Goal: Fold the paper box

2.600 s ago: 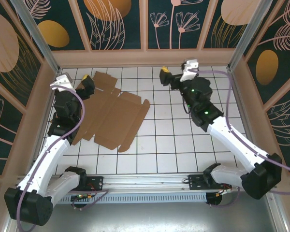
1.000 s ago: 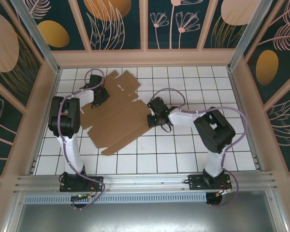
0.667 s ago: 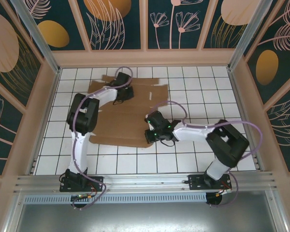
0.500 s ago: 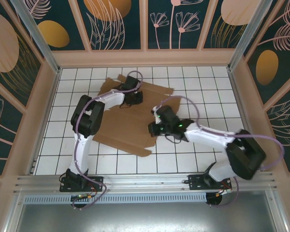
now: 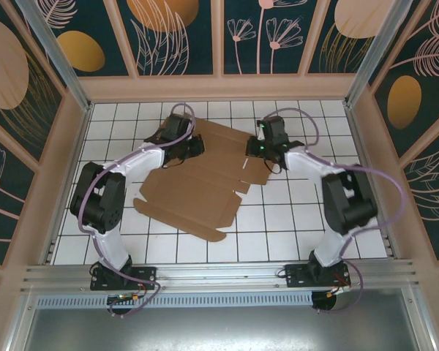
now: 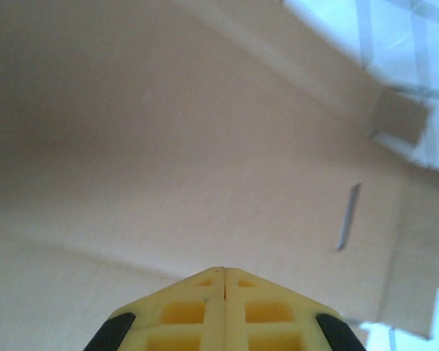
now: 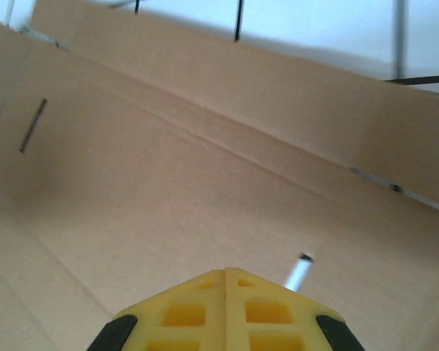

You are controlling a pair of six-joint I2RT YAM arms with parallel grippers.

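count: one paper box (image 5: 194, 194), two arms, two end effectors, one white tiled bench (image 5: 300, 219)
paper box: a flat brown die-cut sheet, not folded up, lying on the bench left of centre; it runs aslant from the far middle toward the near left, with flaps (image 5: 151, 208) jutting along its edges
left end effector (image 5: 195, 145): over the far left part of the sheet; in the left wrist view its yellow fingertips (image 6: 190, 311) are pressed together with nothing between them, cardboard beneath and ahead
right end effector (image 5: 254, 148): over the far right corner of the sheet; its yellow fingertips (image 7: 260, 311) are likewise pressed together, pinching nothing
contact: cannot tell whether either tip touches the cardboard
slits: one narrow slit (image 6: 347, 216) ahead of the left tips, one (image 7: 33, 126) ahead of the right tips
spacing: the two end effectors face each other across the sheet's far end, near but apart
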